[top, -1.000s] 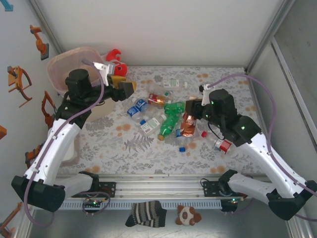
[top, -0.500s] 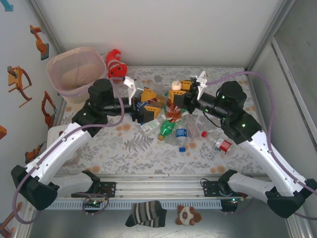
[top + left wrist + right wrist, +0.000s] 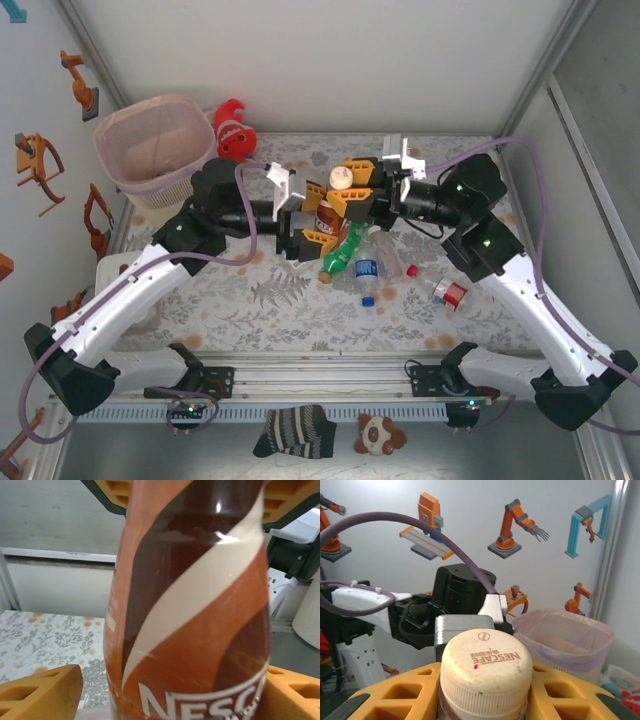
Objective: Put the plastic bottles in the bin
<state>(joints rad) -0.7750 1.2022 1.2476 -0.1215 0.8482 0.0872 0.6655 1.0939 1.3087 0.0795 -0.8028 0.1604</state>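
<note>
Bin (image 3: 155, 148) stands far left, well apart. Left claw (image 3: 318, 216) is spread wide either side of the brown bottle (image 3: 327, 210), held above the surface (image 3: 250, 290); right claw (image 3: 346, 184) pinches its neck under the cap (image 3: 342, 178). Best to close left firmly on the body before right releases.

White walls (image 3: 300, 60) with robot-arm stickers (image 3: 517, 522) enclose a floral-patterned table (image 3: 250, 295)

A brown and orange plastic bottle (image 3: 190, 605) with a cream cap is held upright, aloft. A crushed green bottle (image 3: 340, 255) and a clear blue-labelled bottle (image 3: 367, 268) are seen lying beneath it. The tall pale-pink perforated bin (image 3: 118, 160) is stood upright, far left.
</note>
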